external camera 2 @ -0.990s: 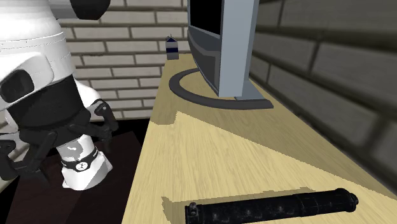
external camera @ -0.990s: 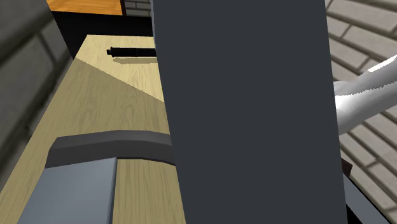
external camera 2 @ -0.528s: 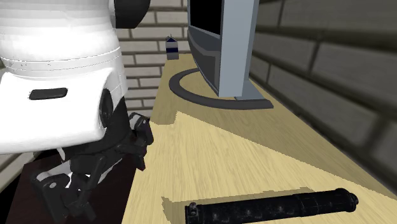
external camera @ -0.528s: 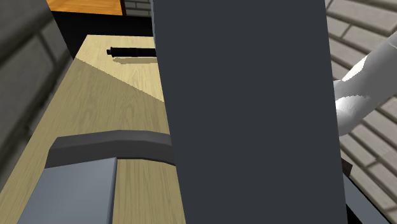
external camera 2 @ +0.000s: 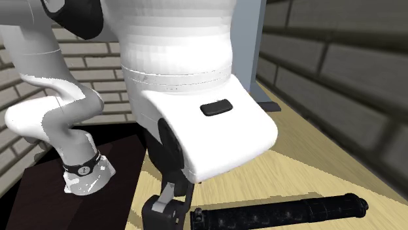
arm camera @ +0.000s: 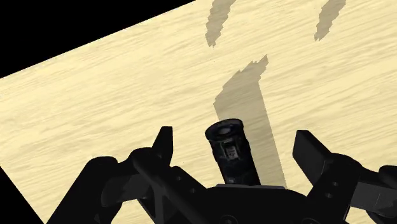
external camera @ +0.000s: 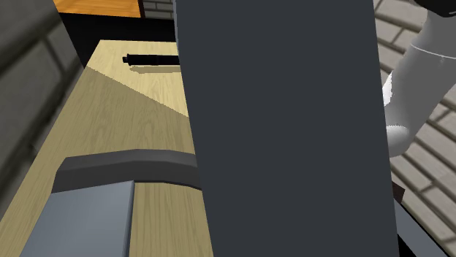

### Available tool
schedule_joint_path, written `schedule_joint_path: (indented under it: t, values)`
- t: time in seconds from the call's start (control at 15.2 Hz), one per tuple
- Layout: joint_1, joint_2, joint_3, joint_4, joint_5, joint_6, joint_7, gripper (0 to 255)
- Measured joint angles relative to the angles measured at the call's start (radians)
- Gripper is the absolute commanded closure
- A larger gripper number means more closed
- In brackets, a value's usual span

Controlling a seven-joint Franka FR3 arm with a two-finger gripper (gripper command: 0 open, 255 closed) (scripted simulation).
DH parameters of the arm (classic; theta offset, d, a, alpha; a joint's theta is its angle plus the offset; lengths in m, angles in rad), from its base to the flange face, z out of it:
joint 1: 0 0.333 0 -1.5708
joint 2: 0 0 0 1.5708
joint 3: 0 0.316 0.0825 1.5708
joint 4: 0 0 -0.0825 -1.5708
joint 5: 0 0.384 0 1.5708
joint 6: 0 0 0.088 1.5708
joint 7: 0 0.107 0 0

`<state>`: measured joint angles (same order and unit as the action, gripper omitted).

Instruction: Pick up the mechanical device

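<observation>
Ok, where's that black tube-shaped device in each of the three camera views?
Shoulder view: device at the top left, on the light wooden tabletop.
Second exterior view: device along the bottom edge, right of centre.
Wrist view: device end-on between the fingers of the open gripper, untouched.
Shared landmark: that wooden tabletop under it.

Readable text: none that you can make out, operator.
Dark band [external camera 2: 82, 168] on the white arm [external camera 2: 183, 78]: you see one small pale round mark, too small to read.
Mechanical device [arm camera: 231, 154]: a tiny pale patch near its end, no letters legible.
</observation>
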<state>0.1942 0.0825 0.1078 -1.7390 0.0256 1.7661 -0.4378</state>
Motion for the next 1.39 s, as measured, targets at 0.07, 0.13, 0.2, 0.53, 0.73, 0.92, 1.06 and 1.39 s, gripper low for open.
schedule_joint_path:
  t: [0.07, 0.13, 0.2, 0.53, 0.73, 0.92, 1.06, 1.39]
  values:
    - [0.006, 0.035, 0.006, 0.043, -0.003, -0.004, -0.018, 0]
    - [0.013, 0.066, 0.014, 0.081, -0.007, -0.008, -0.036, 0]
    - [0.022, 0.096, 0.022, 0.12, -0.011, -0.013, -0.048, 0]
    - [0.073, 0.279, 0.063, 0.38, -0.041, -0.073, -0.118, 0]
    - [0.093, 0.357, 0.075, 0.499, -0.058, -0.1, -0.16, 0]
    - [0.096, 0.371, 0.076, 0.507, -0.057, -0.08, -0.169, 0]
    - [0.096, 0.366, 0.073, 0.477, -0.041, -0.05, -0.17, 0]
    - [0.109, 0.353, 0.049, 0.423, 0.018, -0.006, -0.177, 255]
